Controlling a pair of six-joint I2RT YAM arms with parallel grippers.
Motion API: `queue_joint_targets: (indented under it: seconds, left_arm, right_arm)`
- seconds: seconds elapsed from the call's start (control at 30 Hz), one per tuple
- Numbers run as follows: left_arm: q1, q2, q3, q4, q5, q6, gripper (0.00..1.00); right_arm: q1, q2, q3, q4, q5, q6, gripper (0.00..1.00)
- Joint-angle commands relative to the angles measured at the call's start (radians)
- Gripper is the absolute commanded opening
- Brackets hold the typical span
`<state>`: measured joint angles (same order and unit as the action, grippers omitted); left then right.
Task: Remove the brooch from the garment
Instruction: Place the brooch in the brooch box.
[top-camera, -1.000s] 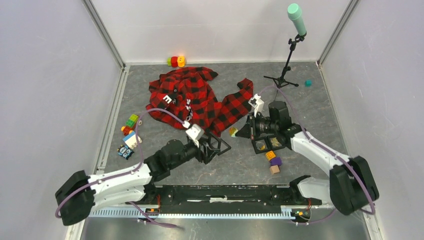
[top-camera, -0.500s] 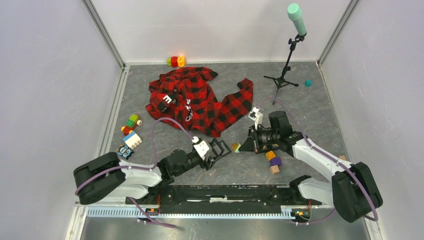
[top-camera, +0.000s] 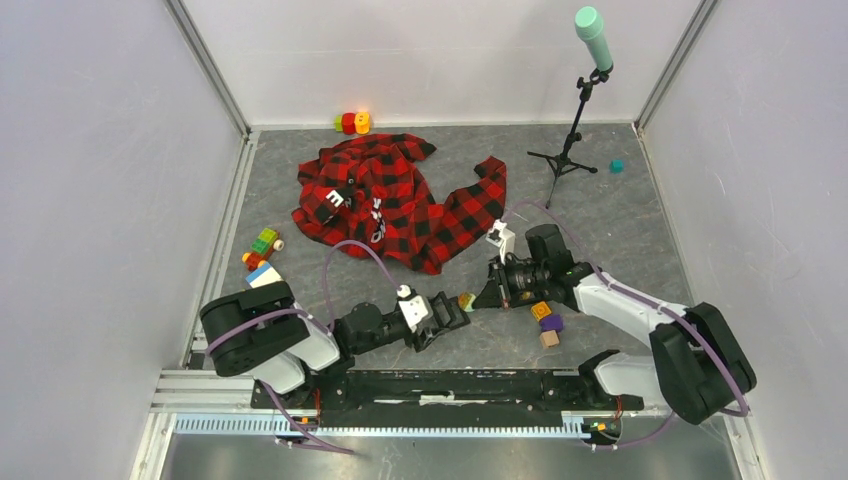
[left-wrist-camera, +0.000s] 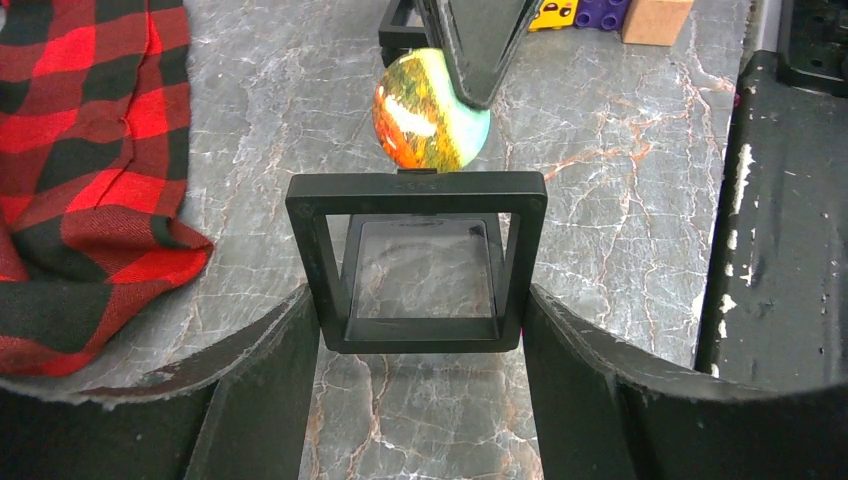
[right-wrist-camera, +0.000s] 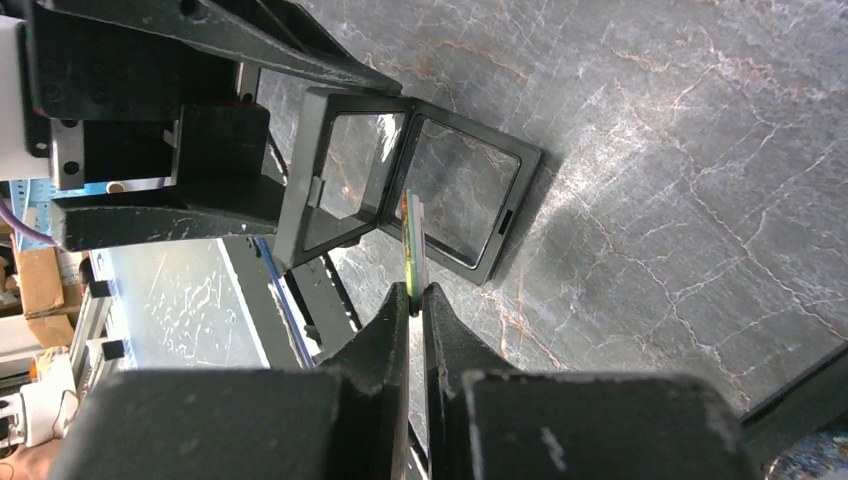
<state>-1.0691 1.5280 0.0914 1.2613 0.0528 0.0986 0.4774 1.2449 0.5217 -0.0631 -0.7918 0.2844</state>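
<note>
While the grey marble desk (top-camera: 620, 220) fills the top view, the garment (top-camera: 395, 200) lies crumpled toward its 12 o'clock side, well apart from the brooch. At the garment's 6 o'clock the two arms face each other. The left pincer (left-wrist-camera: 420, 310) is clamped on the sides of a black display frame (left-wrist-camera: 417, 190); only the right wrist view shows it hinged open into two clear panes. The right pincer (right-wrist-camera: 415, 295) is clamped on the brooch (left-wrist-camera: 430, 110). The brooch is a round orange-green disc in the left wrist view and edge-on in the right wrist view, and it sits just beside the frame's 12 o'clock rim.
</note>
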Motion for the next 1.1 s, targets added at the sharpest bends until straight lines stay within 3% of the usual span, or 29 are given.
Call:
queue_joint_targets:
  seconds: [0.0,0.3,1.07]
  left_arm:
    - [-0.007,0.038,0.007,0.123,0.055,0.049,0.64]
    - [-0.006,0.037,0.011,0.083,0.053,0.083,0.63]
    - [-0.006,0.038,0.014,0.070,0.104,0.102,0.61]
  right_arm:
    - [0.019,0.052,0.000,0.055,-0.010,0.006,0.00]
    - [0.075,0.131,0.008,0.105,-0.087,0.056,0.00]
    - [0.127,0.230,0.046,0.163,-0.010,0.099,0.00]
